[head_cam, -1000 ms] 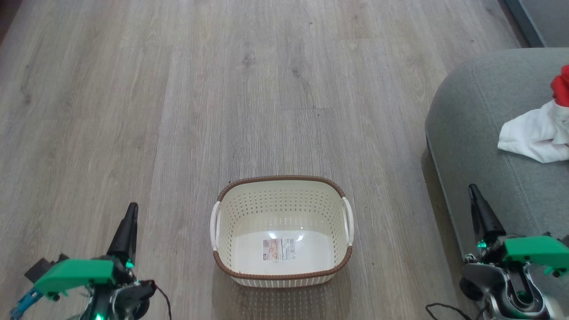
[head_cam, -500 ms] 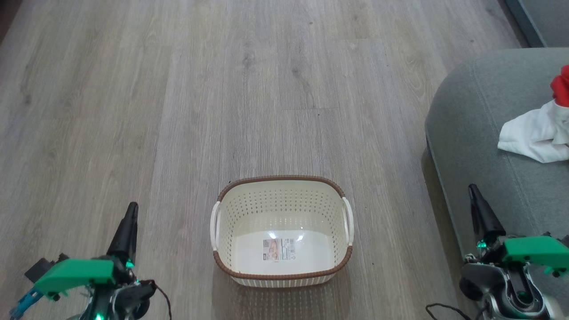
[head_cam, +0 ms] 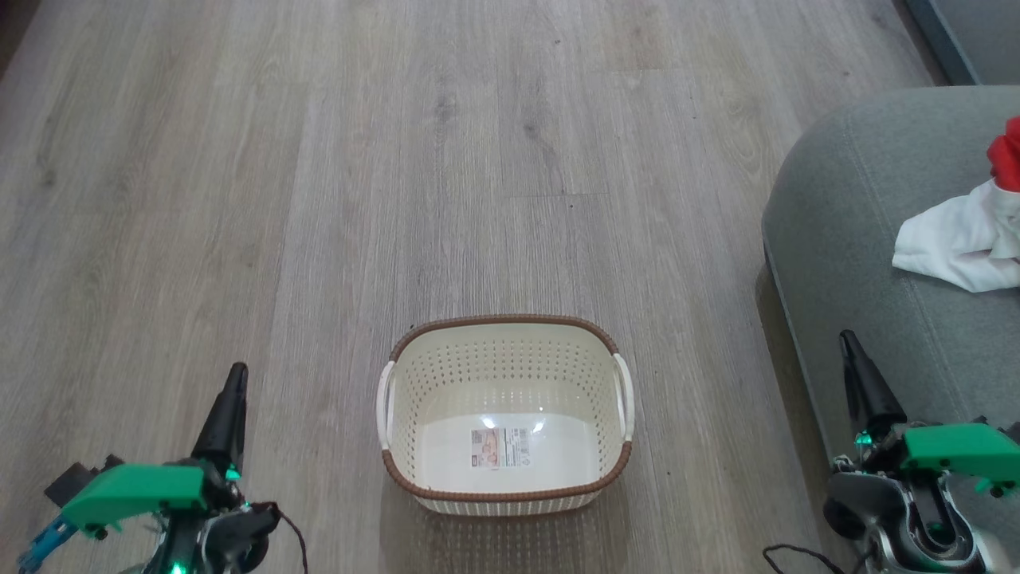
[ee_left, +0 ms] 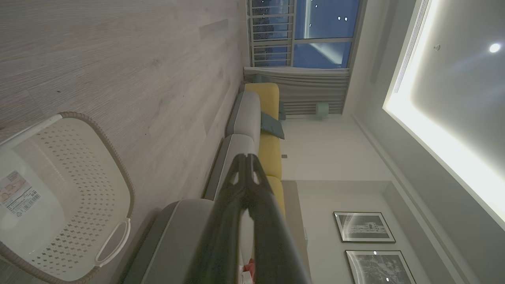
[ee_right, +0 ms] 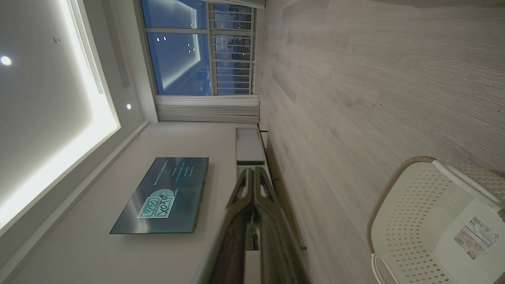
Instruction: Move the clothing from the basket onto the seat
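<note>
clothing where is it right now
In the head view the clothing lies on the seat at the far right edge, up and right of the basket on the floor.

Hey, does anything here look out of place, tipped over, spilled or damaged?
Nothing stands out. The basket stands upright on the wood floor, empty but for its label. The red and white clothing lies crumpled on the seat. The left tool and right tool are shut, holding nothing.

My head view bright, even, sharp; two glare spots on basket floor, soft shadow beneath. My wrist views dimmer, edges warped; cove light glows, my fingers blurred.
</note>
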{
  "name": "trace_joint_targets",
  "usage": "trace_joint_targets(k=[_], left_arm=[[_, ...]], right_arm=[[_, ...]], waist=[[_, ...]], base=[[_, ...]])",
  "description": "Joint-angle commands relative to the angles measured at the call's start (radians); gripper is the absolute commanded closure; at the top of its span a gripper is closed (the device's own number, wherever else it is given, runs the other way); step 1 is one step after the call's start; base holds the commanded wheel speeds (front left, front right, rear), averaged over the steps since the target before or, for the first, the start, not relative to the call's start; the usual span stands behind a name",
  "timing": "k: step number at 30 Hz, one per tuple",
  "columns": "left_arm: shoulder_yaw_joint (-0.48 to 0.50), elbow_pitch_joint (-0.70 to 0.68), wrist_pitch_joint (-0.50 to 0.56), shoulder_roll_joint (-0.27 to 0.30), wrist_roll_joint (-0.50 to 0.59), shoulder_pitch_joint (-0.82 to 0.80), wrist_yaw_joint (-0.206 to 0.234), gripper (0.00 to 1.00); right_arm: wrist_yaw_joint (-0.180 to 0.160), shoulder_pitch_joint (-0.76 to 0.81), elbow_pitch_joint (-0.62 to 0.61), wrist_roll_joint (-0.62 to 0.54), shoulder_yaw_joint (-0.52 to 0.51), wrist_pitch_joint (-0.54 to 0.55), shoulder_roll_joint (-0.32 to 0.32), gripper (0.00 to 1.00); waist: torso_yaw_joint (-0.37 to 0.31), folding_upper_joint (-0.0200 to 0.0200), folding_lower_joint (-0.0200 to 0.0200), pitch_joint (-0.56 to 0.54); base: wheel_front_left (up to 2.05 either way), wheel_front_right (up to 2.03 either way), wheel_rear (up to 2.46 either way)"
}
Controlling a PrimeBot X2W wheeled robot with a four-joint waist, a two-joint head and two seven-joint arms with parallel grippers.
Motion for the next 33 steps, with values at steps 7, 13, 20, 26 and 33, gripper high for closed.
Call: trace_joint_targets(k=[7,13,20,26,33], left_arm=[[0.025,-0.034,0.008,0.008,-0.006,-0.047,-0.009,1.0],[0.025,-0.034,0.008,0.008,-0.006,-0.047,-0.009,1.0],[0.025,-0.034,0.008,0.008,-0.006,-0.047,-0.009,1.0],[0.025,-0.034,0.008,0.008,-0.006,-0.047,-0.009,1.0],[0.025,-0.034,0.008,0.008,-0.006,-0.047,-0.009,1.0]], right_arm=[[0.0,-0.03,-0.039,0.006,0.018,0.006,-0.004,1.0],[0.0,-0.03,-0.039,0.006,0.018,0.006,-0.004,1.0],[0.0,-0.03,-0.039,0.006,0.018,0.006,-0.004,1.0],[0.0,-0.03,-0.039,0.006,0.018,0.006,-0.004,1.0],[0.0,-0.03,-0.039,0.006,0.018,0.006,-0.004,1.0]], waist=[[0.0,0.0,0.0,0.0],[0.0,0.0,0.0,0.0],[0.0,0.0,0.0,0.0],[0.0,0.0,0.0,0.0],[0.0,0.0,0.0,0.0]], base=[[0.0,0.0,0.0],[0.0,0.0,0.0],[0.0,0.0,0.0],[0.0,0.0,0.0],[0.0,0.0,0.0]])
